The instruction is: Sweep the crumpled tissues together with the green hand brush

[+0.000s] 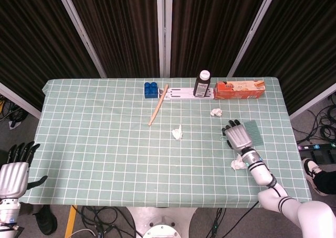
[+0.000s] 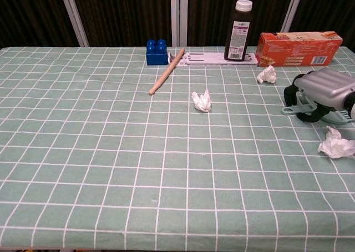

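The green hand brush [image 1: 254,132] lies on the checked cloth at the right, its handle tip [image 2: 286,110] poking out leftward. My right hand [image 1: 239,136] [image 2: 320,91] sits over the handle with its fingers curled down around it. Three crumpled tissues are spread out: one mid-table [image 1: 177,133] [image 2: 202,100], one near the orange box [image 1: 216,112] [image 2: 267,74], one beside my right wrist [image 1: 238,163] [image 2: 335,144]. My left hand [image 1: 14,171] hangs off the table's front left corner, fingers apart and holding nothing.
Along the back edge stand a blue block [image 1: 151,88] [image 2: 157,52], a white strip [image 1: 181,94], a dark bottle [image 1: 202,83] [image 2: 238,30] and an orange box [image 1: 239,89] [image 2: 299,48]. A wooden stick [image 1: 158,104] [image 2: 166,71] lies slanted near the block.
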`<action>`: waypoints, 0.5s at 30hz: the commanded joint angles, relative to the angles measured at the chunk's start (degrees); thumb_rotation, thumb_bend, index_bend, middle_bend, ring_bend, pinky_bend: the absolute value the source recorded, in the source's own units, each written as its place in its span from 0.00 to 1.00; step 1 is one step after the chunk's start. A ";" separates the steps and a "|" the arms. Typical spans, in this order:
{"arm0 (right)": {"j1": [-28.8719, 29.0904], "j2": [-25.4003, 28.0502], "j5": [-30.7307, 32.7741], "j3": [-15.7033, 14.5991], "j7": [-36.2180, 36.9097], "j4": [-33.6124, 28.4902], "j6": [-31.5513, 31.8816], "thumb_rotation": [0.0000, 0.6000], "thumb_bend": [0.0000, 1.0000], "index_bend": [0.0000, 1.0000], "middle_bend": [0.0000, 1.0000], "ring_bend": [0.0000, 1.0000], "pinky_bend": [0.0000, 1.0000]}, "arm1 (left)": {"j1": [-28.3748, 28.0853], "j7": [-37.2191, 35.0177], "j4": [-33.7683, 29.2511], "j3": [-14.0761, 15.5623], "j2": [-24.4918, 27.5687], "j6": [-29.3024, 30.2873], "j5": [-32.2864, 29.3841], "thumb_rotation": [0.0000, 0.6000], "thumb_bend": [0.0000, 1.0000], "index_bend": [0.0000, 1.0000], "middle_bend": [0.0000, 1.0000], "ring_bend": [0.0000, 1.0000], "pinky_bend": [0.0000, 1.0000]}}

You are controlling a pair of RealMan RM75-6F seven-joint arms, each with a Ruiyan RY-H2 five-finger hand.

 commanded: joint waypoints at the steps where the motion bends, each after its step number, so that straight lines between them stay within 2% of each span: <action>1: -0.30 0.64 -0.62 0.41 1.23 0.09 2.36 1.00 0.33 0.57 0.51 0.24 0.28 | -0.04 0.07 -0.03 -0.02 0.03 0.00 0.05 1.00 0.00 0.12 0.08 0.04 0.00; 5: -0.33 3.24 -1.22 1.46 4.08 -1.59 5.35 1.00 0.33 0.60 0.53 0.26 0.30 | -0.17 0.43 -0.29 -0.12 0.08 -0.03 0.12 1.00 0.00 0.12 0.08 0.04 0.00; 11: 2.98 6.99 -1.20 4.44 10.01 -4.07 4.90 1.00 0.33 0.60 0.53 0.26 0.31 | 0.21 1.17 -1.23 -0.03 0.59 0.53 0.07 1.00 0.00 0.12 0.08 0.04 0.00; 15: 7.10 7.29 -1.47 6.11 20.51 -3.87 1.16 1.00 0.33 0.60 0.53 0.26 0.23 | 0.46 2.15 -2.46 -0.06 1.11 0.80 -0.26 1.00 0.00 0.12 0.08 0.04 0.00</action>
